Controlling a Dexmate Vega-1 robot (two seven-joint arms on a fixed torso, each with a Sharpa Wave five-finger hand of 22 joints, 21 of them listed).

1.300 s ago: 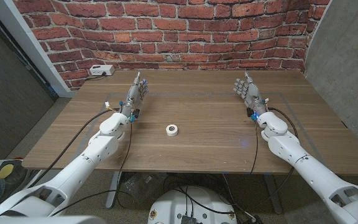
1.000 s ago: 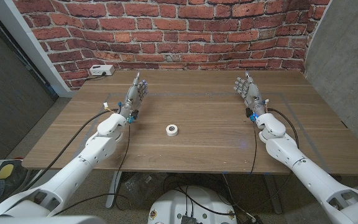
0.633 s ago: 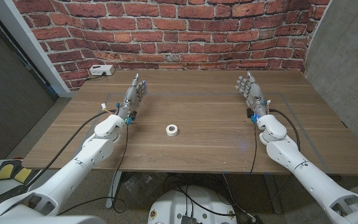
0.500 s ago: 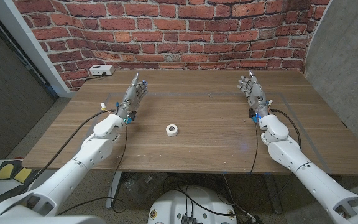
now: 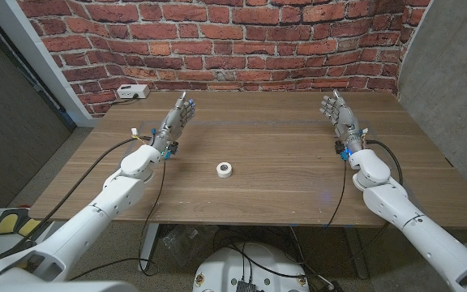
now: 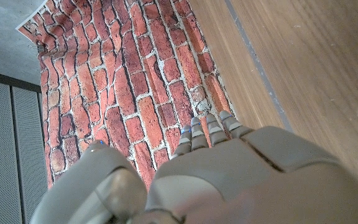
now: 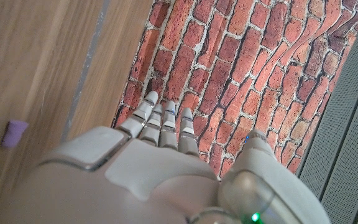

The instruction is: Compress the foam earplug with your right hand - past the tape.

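Looking down from head: left hand point(image 5: 177, 116) raised at far left of worktop point(image 5: 274, 174), fingers apart, holding nothing. Right hand point(image 5: 340, 113) raised at far right, fingers apart, holding nothing. Tape roll point(image 5: 224, 169) near middle. White box point(image 5: 132, 92) at far-left edge.
Left wrist: fingers point(image 6: 207, 132) straight toward brick wall point(image 6: 142, 93).
Right wrist: purple earplug point(image 7: 14, 133) lying on worktop beside hand, apart from it.

Tape roll point(image 5: 224, 169): on the worktop point(image 5: 266, 182), near the middle, between the two arms.
Left robot hand point(image 5: 177, 119): far left of the tape roll.
Right robot hand point(image 5: 340, 116): far right.
Earplug point(image 7: 14, 133): on the worktop beside the right robot hand.
Socket box point(image 5: 132, 92): far left corner, by the wall.
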